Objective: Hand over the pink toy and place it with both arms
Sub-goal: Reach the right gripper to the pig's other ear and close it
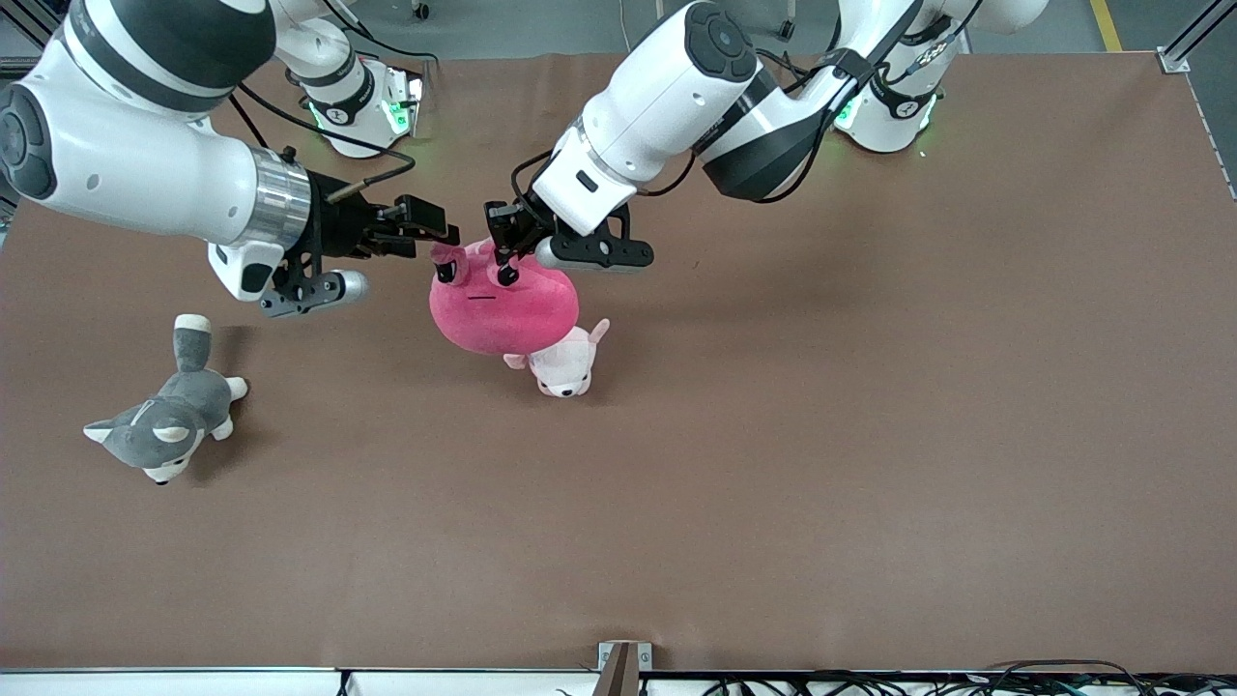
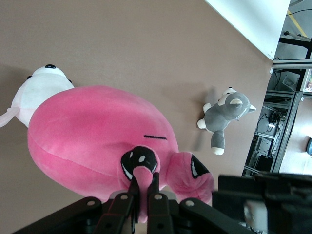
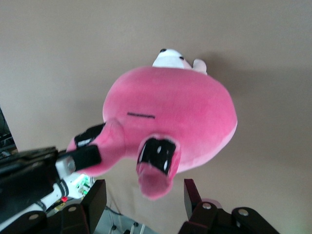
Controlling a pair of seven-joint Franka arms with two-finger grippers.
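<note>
Toy [image 1: 503,314] hangs over the piglet [image 1: 565,365], one eye bump pinched by the left gripper [image 2: 144,187]. Only the right wrist view shows the right gripper [image 3: 144,195] spread open around the other bump.

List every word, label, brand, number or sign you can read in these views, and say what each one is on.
None can be read.
Left arm's base: a small dark round mark, too small to read.
Right arm's base: a like mark, too small to read.
Pink toy, pale piglet plush, grey husky plush: no tags or lettering in view.
Table: no print.
</note>
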